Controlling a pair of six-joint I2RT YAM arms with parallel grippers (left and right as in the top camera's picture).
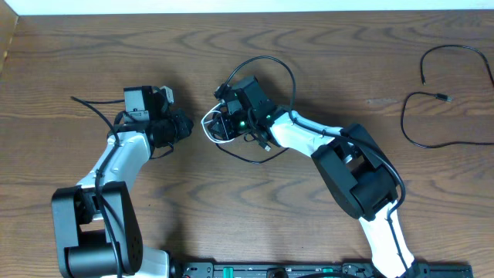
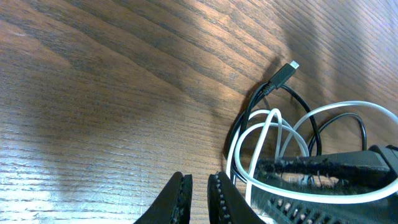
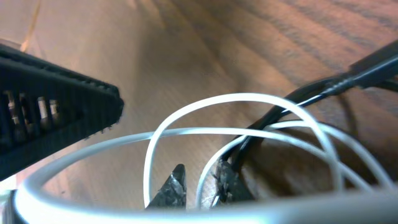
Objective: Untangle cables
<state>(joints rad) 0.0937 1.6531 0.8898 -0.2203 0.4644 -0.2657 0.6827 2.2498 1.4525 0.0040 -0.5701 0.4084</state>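
Two black cables point(image 2: 277, 79) point(image 1: 403, 120), one white cable point(image 2: 268, 113)

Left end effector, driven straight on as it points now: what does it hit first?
Probably the bare table top; the white cable loop is just ahead and right of the left end effector, with the black cable beyond; depth is unclear.

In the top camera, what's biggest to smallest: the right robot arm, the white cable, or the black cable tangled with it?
1. right robot arm
2. black cable, a wide loop
3. white cable, a small coil
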